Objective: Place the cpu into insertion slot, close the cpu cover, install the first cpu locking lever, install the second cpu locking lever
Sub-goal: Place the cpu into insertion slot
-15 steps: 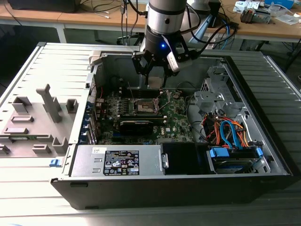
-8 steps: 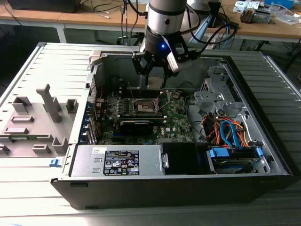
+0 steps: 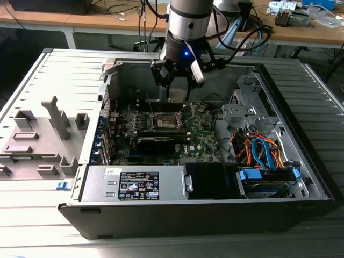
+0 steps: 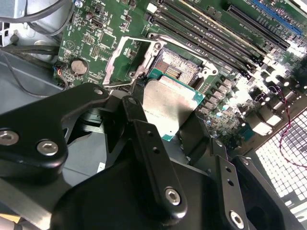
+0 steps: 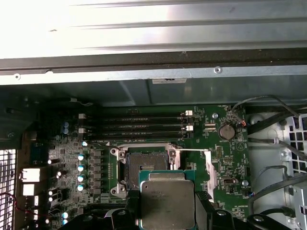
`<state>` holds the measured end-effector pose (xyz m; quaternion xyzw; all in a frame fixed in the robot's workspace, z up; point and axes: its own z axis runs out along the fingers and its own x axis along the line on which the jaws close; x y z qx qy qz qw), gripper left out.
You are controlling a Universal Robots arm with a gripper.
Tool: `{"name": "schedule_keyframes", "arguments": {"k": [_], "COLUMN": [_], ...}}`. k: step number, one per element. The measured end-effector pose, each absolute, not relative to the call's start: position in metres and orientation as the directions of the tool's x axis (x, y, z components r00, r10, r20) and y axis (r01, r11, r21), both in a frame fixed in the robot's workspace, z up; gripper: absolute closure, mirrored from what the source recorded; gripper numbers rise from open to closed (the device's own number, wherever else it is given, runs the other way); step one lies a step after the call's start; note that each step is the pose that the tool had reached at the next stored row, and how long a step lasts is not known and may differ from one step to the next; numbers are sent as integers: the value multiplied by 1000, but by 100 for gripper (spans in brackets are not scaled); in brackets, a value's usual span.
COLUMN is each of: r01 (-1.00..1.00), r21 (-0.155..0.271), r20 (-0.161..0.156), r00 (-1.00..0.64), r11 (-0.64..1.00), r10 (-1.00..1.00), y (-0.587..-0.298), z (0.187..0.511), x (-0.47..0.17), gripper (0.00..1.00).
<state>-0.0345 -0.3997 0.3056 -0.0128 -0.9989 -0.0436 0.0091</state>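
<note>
We saw the hand (image 3: 177,93) lowered into the open computer case (image 3: 301,177), which lay on its side on the ribbed grey desk (image 3: 32,70). Its fingers (image 4: 137,101) were clamped on two opposite edges of the cpu (image 5: 168,203). The chip was held flat, with its silvery metal top turned up toward both wrist cameras and a thin green border showing round the edge. Being square, it had no long axis to speak of. In the first wrist view its sides ran roughly parallel to those of the insertion slot (image 5: 144,165).

The cpu was not seated. It hung over the green circuit board (image 5: 225,158), overlapping one edge of the slot, whose dark contact field was mostly bare. The cpu cover (image 4: 120,60) was swung open at one side of the slot, tilted up off the rim. Long black memory connectors (image 5: 139,125) ran along the slot's far side.
</note>
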Motion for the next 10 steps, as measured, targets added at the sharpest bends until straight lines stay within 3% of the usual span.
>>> {"name": "schedule_keyframes", "arguments": {"k": [10], "r01": [26], "r21": [87], "r20": [19], "r00": [-1000], "r11": [996], "r10": [25], "y": [-400], "z": [304], "x": [-34], "gripper": [45]}}
